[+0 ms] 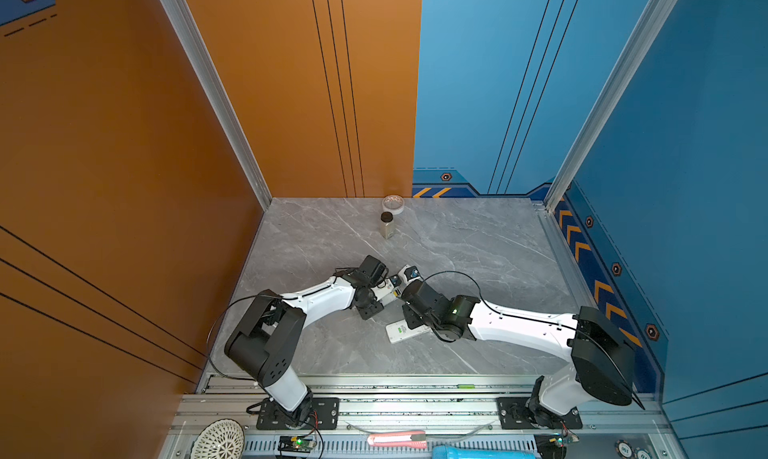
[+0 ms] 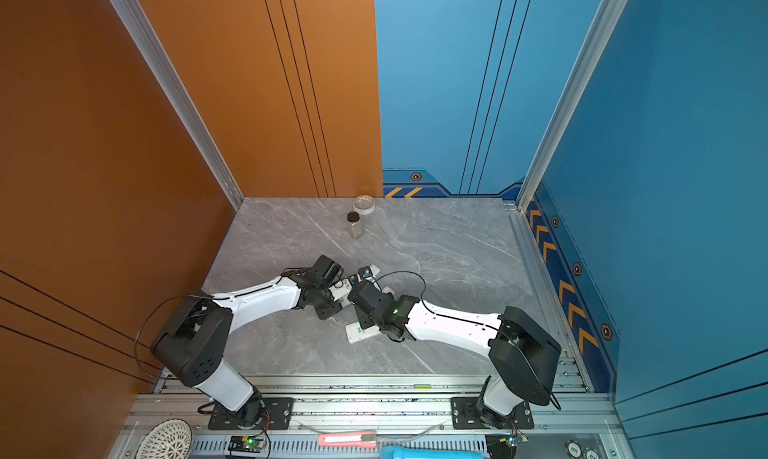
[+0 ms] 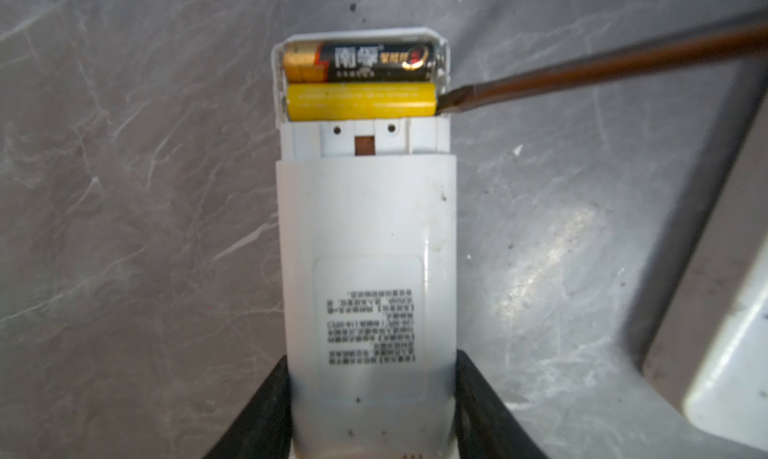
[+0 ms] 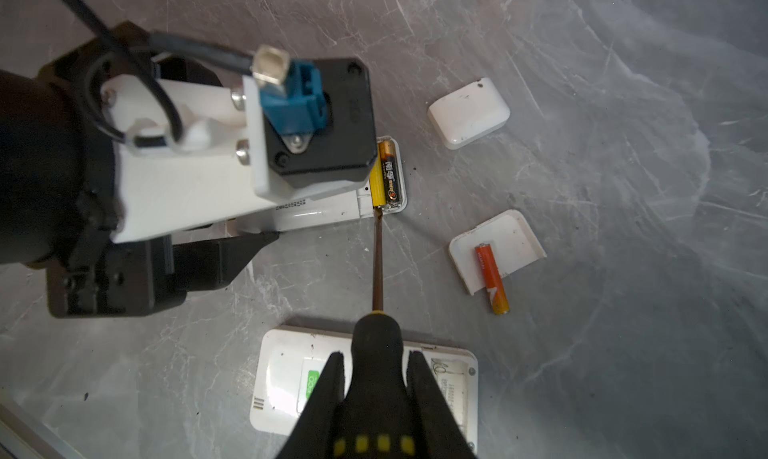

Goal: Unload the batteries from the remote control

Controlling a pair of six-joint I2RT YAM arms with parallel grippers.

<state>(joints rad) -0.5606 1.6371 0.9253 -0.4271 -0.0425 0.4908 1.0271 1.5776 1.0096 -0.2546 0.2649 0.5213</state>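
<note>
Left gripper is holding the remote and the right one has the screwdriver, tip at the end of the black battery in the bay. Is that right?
Not quite. The tip is at the end of the yellow battery, not the black battery beside it, as the left wrist view shows. The rest holds: the left gripper holds the remote and the right gripper has the screwdriver.

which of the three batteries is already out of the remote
The orange battery, lying partly on a loose white cover on the table. The yellow battery and the black-and-gold battery sit in the open compartment of the remote.
</note>
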